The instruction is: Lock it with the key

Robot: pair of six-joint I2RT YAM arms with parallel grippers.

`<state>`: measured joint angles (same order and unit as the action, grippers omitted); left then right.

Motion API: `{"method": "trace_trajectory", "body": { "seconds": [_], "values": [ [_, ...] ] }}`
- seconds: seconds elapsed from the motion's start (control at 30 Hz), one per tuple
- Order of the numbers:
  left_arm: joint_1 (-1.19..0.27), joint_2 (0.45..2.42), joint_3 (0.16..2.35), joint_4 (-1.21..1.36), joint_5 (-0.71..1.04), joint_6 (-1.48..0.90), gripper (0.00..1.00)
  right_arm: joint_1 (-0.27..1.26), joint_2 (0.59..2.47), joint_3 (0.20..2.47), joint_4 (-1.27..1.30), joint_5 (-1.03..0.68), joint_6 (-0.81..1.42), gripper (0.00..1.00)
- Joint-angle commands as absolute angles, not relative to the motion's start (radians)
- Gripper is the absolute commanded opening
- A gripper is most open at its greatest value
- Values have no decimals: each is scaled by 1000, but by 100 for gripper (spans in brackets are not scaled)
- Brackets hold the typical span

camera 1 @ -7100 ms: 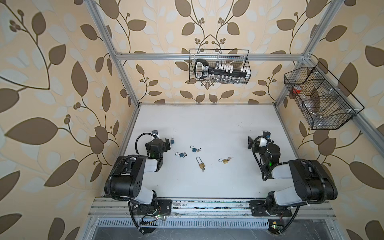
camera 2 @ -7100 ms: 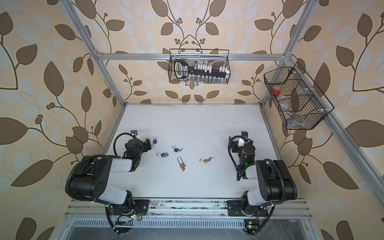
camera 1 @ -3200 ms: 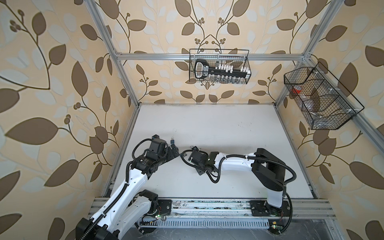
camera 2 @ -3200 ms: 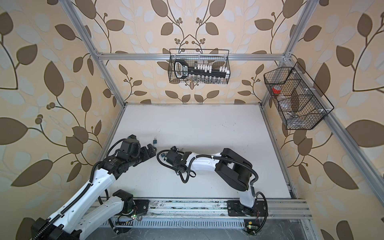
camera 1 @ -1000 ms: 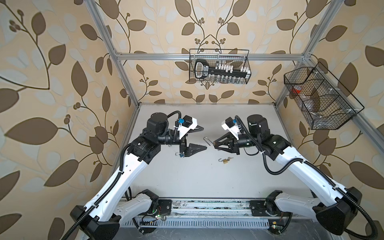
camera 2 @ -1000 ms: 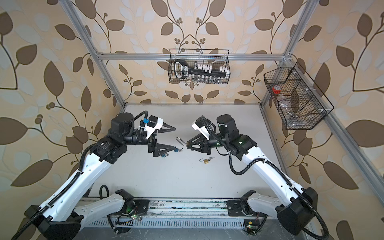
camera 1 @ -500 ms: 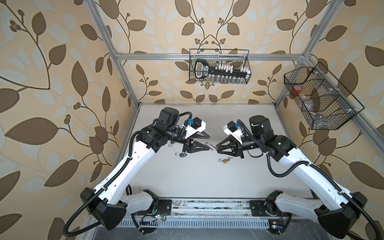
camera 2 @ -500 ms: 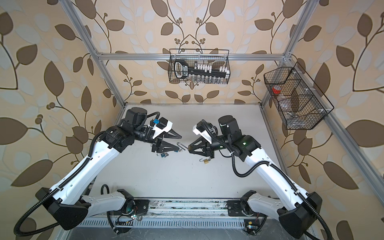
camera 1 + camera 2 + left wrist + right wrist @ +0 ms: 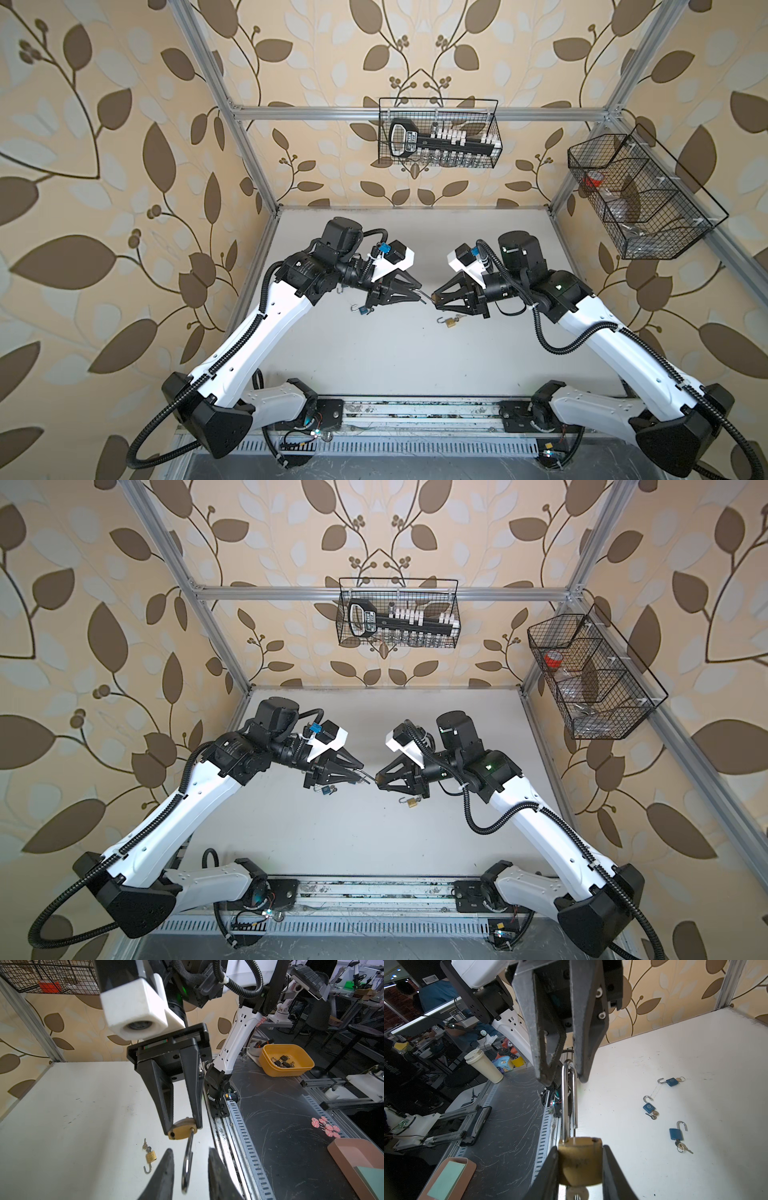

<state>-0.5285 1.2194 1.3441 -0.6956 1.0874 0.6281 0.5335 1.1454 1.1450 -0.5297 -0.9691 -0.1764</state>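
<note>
You are holding the brass padlock (image 9: 580,1159) in the air between the two arms, well above the table (image 9: 395,365), so the pick-up part is looking done. The right gripper (image 9: 434,297) is clamping the padlock's body by its two edges, with its jaws narrow and pressing on the brass. The shackle (image 9: 569,1093) is pointing out towards the other arm.

The left gripper (image 9: 190,1150) is straddling that shackle near its curved end. Its jaws are standing narrow, one finger on each side. In the left wrist view a thin gap is showing on both sides, so I am judging that it is not gripping the steel yet.

The locking itself is not done. The shackle's short leg is hanging free above the body, clear of its hole. Something round and metal, probably the key (image 9: 577,1191) on its ring, is peeking out under the body in the right wrist view. You cannot tell from here whether it is sitting in the keyhole.

As I am reading it, you are left with pinching the shackle, lining the free leg up with the hole, pressing it home, and then dealing with the key.

Three blue padlocks (image 9: 676,1134) and a small brass padlock (image 9: 150,1157) are lying open on the table.
</note>
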Motion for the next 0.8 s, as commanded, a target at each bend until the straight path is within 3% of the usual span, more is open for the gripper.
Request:
{"method": "trace_trajectory", "body": {
  "seconds": [0.0,0.5,0.6,0.77],
  "values": [
    [-540,1226,1384,-724,1104,662,25,532,1129,1177,-506,-1010,-187,0],
    [-546,1225,1394,-735,1108,671,8,532,1137,1164,-488,-1008,-173,0],
    [-545,1223,1391,-732,1111,671,0,531,1139,1165,-487,-1006,-173,0],
    [-545,1198,1361,-639,1097,574,0,531,1129,1160,-473,-990,-165,0]
  ]
}}
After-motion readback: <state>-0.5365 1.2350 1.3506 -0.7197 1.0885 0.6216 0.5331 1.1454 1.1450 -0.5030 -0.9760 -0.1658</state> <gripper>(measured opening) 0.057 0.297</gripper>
